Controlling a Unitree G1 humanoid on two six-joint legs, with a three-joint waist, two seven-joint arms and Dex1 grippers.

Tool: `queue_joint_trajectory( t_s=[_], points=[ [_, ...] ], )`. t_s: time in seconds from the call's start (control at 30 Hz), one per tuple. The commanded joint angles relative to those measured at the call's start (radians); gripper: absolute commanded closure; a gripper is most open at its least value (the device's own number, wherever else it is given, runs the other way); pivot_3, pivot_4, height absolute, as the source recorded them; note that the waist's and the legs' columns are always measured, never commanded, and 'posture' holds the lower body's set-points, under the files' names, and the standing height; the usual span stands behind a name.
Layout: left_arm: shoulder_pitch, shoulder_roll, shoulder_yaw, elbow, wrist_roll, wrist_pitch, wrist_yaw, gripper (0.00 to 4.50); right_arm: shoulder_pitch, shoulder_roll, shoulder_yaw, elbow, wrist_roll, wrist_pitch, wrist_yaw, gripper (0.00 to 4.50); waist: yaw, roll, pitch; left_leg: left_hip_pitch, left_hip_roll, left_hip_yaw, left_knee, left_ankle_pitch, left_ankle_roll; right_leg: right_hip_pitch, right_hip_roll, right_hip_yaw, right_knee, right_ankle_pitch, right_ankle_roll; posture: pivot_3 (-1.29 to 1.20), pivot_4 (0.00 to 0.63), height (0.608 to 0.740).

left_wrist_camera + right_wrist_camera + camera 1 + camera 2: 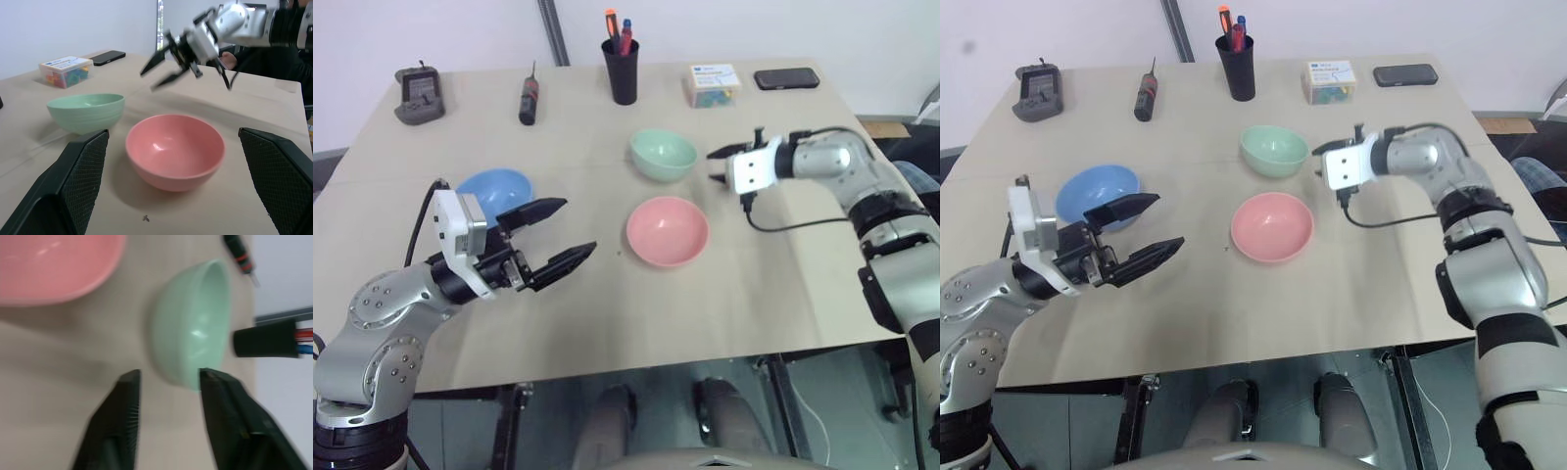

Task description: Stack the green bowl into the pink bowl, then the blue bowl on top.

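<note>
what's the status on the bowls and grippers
Both grippers open, empty: left gripper, right gripper beside green bowl. Pink bowl, blue bowl unstacked. Nothing between.

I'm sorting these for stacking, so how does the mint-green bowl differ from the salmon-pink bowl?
The small round mint-green bowl sits farther back, nearer the black pen cup; the small round salmon-pink bowl sits nearer the table's front edge. The right gripper hovers beside the green bowl, not the pink one. The pink bowl stands upright, the green one is tilted; both are empty, alike in size.
</note>
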Motion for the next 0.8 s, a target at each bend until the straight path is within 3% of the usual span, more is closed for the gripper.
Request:
queue_joint_trajectory(
  t_s=[0.03,0.07,0.13,0.27,0.57,0.67,0.8],
  points=[
    [0.006,0.008,0.019,-0.02,-0.007,-0.012,-0.007,0.0,-0.033,0.025,0.054,0.01,-0.132,0.014,-0.249,1.02,-0.001,0.0,0.0,0.0,0.0,0.0,0.0,0.0,0.0,0.0,0.0,0.0,0.0,0.0,0.0,0.0,0.15,0.74],
    [0.014,0.008,0.026,-0.028,-0.011,-0.009,-0.004,0.0,-0.04,0.037,0.081,0.022,-0.178,0.024,-0.325,0.51,0.0,0.0,0.0,0.0,0.0,0.0,0.0,0.0,0.0,-0.001,0.0,0.001,0.001,0.0,0.0,0.0,0.15,0.74],
    [0.031,0.009,0.038,-0.044,-0.013,-0.005,0.003,0.0,-0.051,0.058,0.129,0.048,-0.248,0.041,-0.429,0.11,-0.001,0.0,0.0,0.0,0.0,0.0,0.0,0.0,0.0,-0.002,0.0,0.001,0.002,0.0,0.0,0.0,0.15,0.74],
    [0.087,0.004,0.079,-0.093,-0.026,0.002,0.034,0.0,-0.077,0.121,0.197,0.107,-0.343,0.095,-0.602,0.11,-0.001,0.0,0.0,0.0,0.0,0.001,0.0,0.0,-0.001,-0.002,0.0,0.002,0.002,0.0,0.0,0.0,0.15,0.74],
    [0.189,-0.009,0.147,-0.188,-0.052,0.007,0.101,0.0,-0.105,0.231,0.264,0.181,-0.434,0.189,-0.757,0.11,-0.001,0.0,0.0,0.0,0.0,0.0,0.0,0.001,-0.001,-0.002,0.001,0.002,0.004,0.0,0.0,0.0,0.15,0.74],
    [0.215,-0.012,0.167,-0.207,-0.064,0.006,0.115,0.0,-0.103,0.245,0.268,0.192,-0.434,0.199,-0.744,0.87,0.0,0.0,0.0,0.0,0.0,0.0,0.0,0.001,-0.001,-0.002,0.001,0.002,0.004,0.0,0.0,0.0,0.15,0.74],
    [0.234,-0.014,0.177,-0.224,-0.073,0.004,0.127,0.0,-0.107,0.249,0.269,0.197,-0.433,0.205,-0.725,2.44,0.0,0.0,0.0,0.0,-0.001,0.0,0.0,0.001,-0.001,-0.002,0.0,0.001,0.004,0.0,0.0,0.0,0.15,0.74]
  ],
)
